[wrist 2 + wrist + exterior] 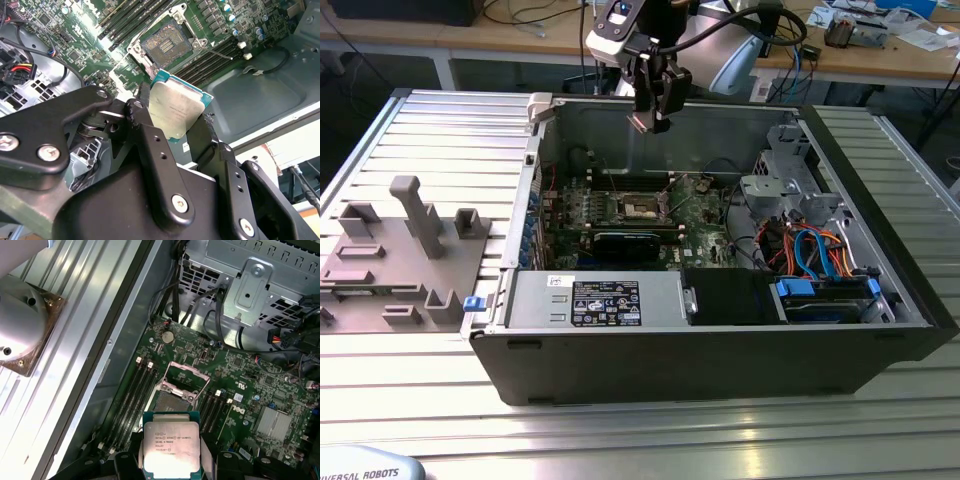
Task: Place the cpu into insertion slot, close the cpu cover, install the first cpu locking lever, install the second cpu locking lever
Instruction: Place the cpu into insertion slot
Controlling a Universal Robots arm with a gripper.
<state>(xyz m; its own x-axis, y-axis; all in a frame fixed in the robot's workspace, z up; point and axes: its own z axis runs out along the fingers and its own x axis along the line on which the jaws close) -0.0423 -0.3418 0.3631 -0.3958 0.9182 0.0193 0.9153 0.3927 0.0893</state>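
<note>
Bright, even room light falls from above in the exterior view. The ribbed table (720,430) in front of the computer case (700,350) carries pale glare patches, while the inside of the case lies in soft shadow. In the first wrist view the table (65,365) beside the case is nearly washed out. In the second wrist view the cpu (175,107) glints above the case floor, and the near black fingers (155,160) look soft, perhaps out of focus.

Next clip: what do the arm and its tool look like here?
The arm is a rounded silver-grey tube with a white module marked with blue at the wrist and a black cable arcing over it. The tool is black. In the second wrist view its fingers are flat jointed links fastened with silver screws.
</note>
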